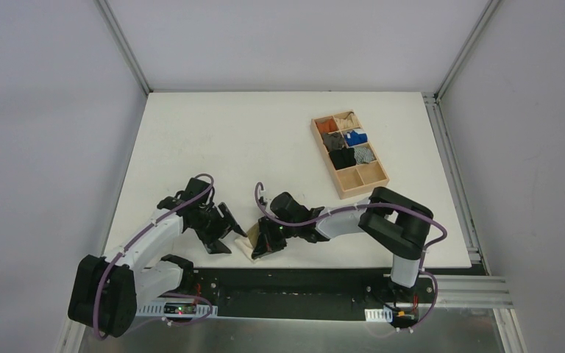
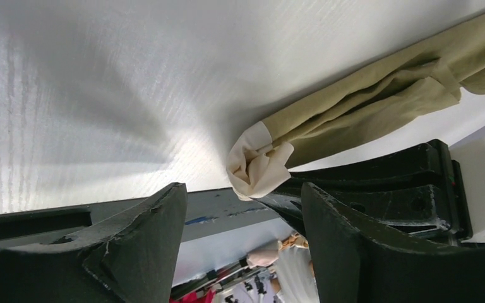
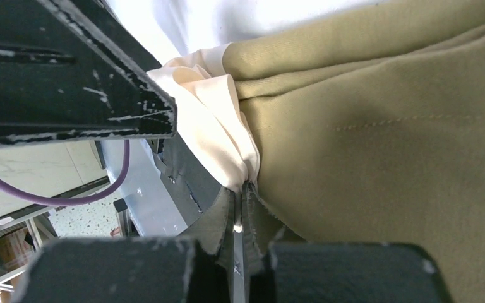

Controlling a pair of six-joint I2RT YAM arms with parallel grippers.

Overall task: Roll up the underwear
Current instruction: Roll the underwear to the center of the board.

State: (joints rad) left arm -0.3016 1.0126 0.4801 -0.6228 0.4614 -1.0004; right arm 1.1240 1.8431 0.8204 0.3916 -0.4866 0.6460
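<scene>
Underwear (image 2: pixel 366 107) runs lengthwise away from left gripper (image 2: pixel 243 218), waistband (image 2: pixel 256 167) nearest.

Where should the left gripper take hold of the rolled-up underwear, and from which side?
Take the bunched cream waistband end of the underwear. It pokes out of the olive roll right ahead of the open left gripper, so come straight in from the left. The right gripper has the other end of the waistband between its fingers, so this end is probably the only free part.
</scene>
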